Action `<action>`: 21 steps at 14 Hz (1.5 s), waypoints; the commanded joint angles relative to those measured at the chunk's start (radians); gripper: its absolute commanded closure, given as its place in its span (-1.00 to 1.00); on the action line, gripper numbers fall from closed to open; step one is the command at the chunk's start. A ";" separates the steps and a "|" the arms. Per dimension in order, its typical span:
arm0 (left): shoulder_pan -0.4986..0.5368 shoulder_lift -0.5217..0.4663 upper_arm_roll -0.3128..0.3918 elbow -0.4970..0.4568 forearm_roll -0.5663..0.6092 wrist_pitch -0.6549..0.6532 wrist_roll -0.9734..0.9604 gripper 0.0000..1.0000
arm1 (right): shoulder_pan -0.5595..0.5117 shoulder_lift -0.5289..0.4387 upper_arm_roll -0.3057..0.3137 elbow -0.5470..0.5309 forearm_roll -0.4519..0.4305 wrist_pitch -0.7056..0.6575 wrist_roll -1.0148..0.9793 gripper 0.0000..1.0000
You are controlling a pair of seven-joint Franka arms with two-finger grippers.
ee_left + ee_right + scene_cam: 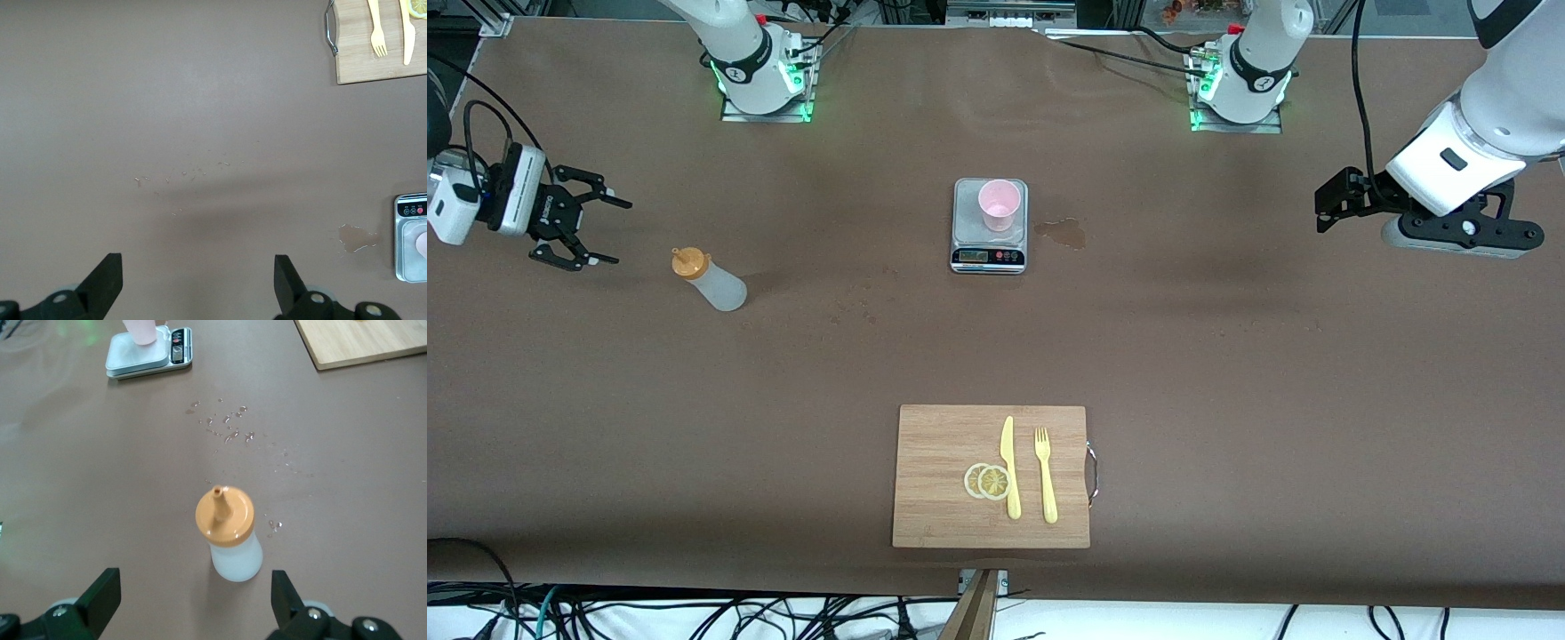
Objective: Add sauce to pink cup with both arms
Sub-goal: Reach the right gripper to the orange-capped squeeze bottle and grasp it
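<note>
The sauce (pixel 710 280) stands upright on the brown worktop (pixel 1227 356) toward the right arm's end, its orange nozzle cap (pixel 224 515) on top of the whitish body. Nothing touches it. The pink cup (pixel 999 204) stands upright on a small grey kitchen scale (pixel 989 253) near the middle of the worktop, closer to the edge where the arms' bases are mounted than to the front camera's edge, and well apart from the sauce. Just beside the scale, toward the left arm's end, a small wet stain (pixel 1065 232) marks the surface. A scatter of droplets (pixel 227 427) lies on the worktop between the sauce and the scale.

The right gripper (pixel 596 229) hangs over the worktop's edge at the right arm's end, near the sauce but apart from it, its fingers (pixel 100 593) spread wide and holding nothing. The left gripper (pixel 197 277) hangs over the worktop at the left arm's end, well apart from the cup, its fingers (pixel 107 277) likewise spread wide with nothing between them.

Near the front camera's edge of the worktop lies a wooden cutting board (pixel 934 444) with a metal handle (pixel 1092 471). On it rest a yellow knife (pixel 1010 467), a yellow fork (pixel 1045 476) beside it, and two lemon slices (pixel 987 481) touching the knife.
</note>
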 commanded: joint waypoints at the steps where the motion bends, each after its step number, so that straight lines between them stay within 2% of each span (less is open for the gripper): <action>1: 0.000 0.020 0.004 0.028 -0.016 -0.003 0.013 -1.00 | -0.062 0.154 -0.003 0.020 0.162 -0.069 -0.197 -1.00; 4: 0.000 0.022 0.004 0.028 -0.016 -0.003 0.013 -1.00 | -0.084 0.327 0.000 0.037 0.319 -0.178 -0.320 -1.00; 8: 0.000 0.023 0.004 0.028 -0.014 -0.002 0.013 -1.00 | -0.087 0.470 0.014 0.060 0.453 -0.254 -0.445 -1.00; 12: 0.000 0.023 0.004 0.028 -0.014 -0.003 0.013 -1.00 | -0.104 0.491 0.057 0.091 0.488 -0.274 -0.463 -1.00; 15: 0.000 0.023 0.004 0.028 -0.014 -0.003 0.013 -1.00 | -0.107 0.498 0.066 0.121 0.500 -0.299 -0.463 -1.00; 21: 0.000 0.023 0.004 0.032 -0.014 -0.003 0.013 -1.00 | -0.116 0.604 0.106 0.221 0.566 -0.389 -0.549 -1.00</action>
